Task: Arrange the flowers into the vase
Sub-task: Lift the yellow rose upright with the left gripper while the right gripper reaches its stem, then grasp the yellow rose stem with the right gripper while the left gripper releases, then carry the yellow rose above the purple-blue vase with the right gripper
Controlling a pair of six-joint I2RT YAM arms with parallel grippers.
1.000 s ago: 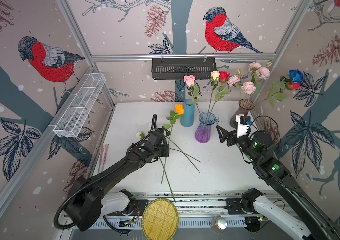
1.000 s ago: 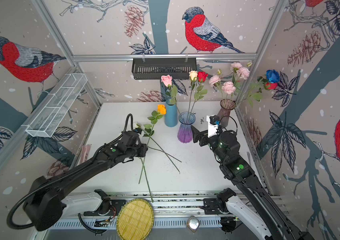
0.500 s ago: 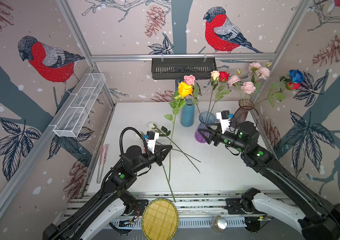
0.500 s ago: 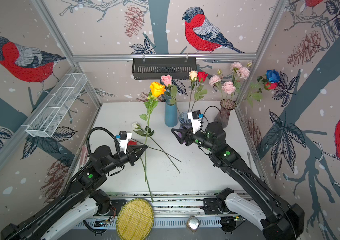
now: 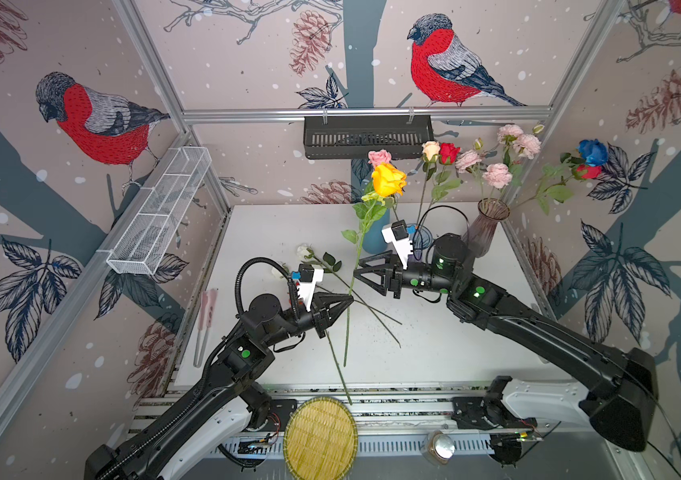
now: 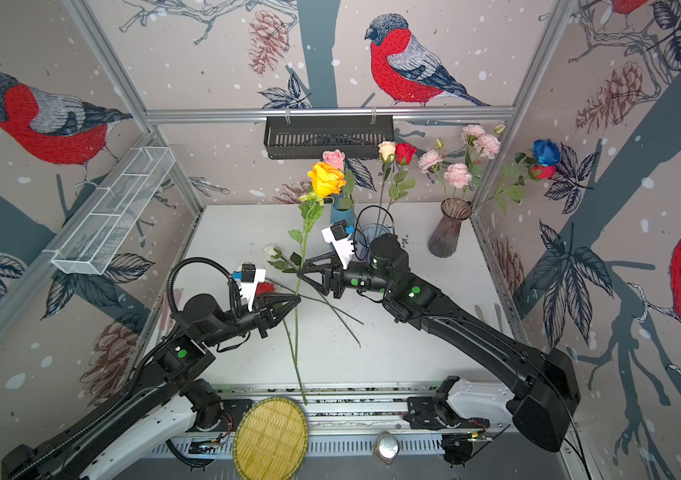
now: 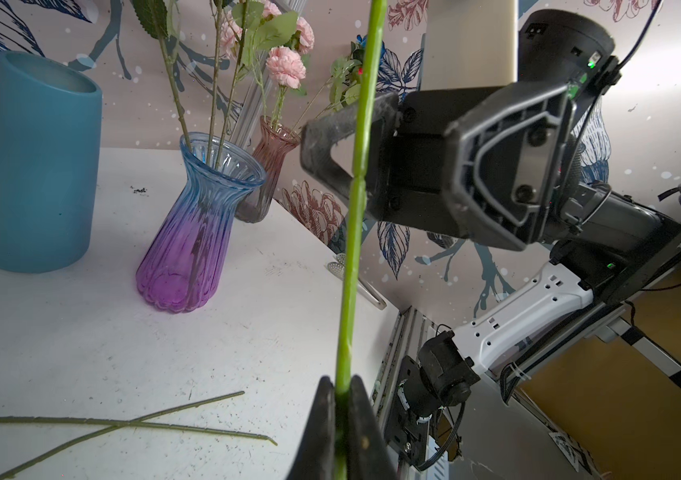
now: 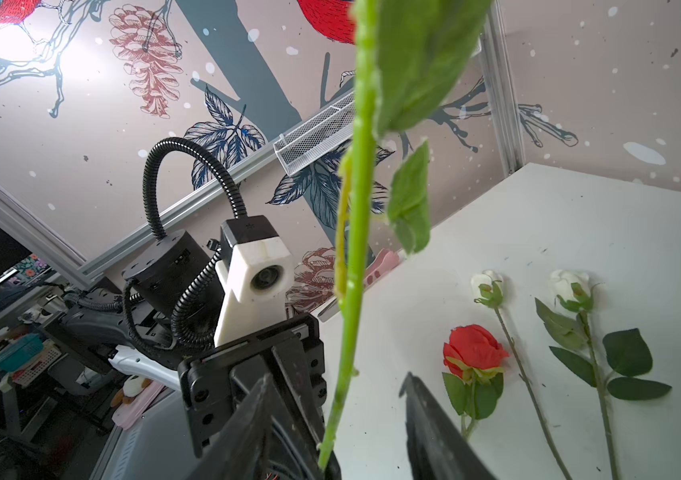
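The white tabletop (image 5: 434,365) fills the middle of both top views, and the two black arms reach in over it from the near edge and meet above its centre.

Three vases stand along the back. A plain blue vase (image 7: 35,166) is on the left. A ribbed glass vase (image 7: 201,232), blue above and purple below, stands beside it and holds several thin stems. A brownish glass vase (image 5: 490,226) is in the back right corner, and pink flowers (image 5: 496,174) and a blue rose (image 5: 593,151) spread from it.

The left gripper (image 5: 347,301) is clenched on the green stem of a yellow rose (image 5: 388,179). The rose stands almost upright above the middle of the tabletop. Its bloom is high in front of the blue vase, and its lower end hangs down past the gripper.

The right gripper (image 5: 356,275) sits just above the left one on the same stem. Its jaws are apart with the stem between them. In the right wrist view the stem runs about midway between the jaws, with a clear gap on both sides, and this gripper is closing.

A red rose (image 8: 473,347) and two white roses (image 8: 486,282) lie flat side by side on the tabletop, behind the left gripper.
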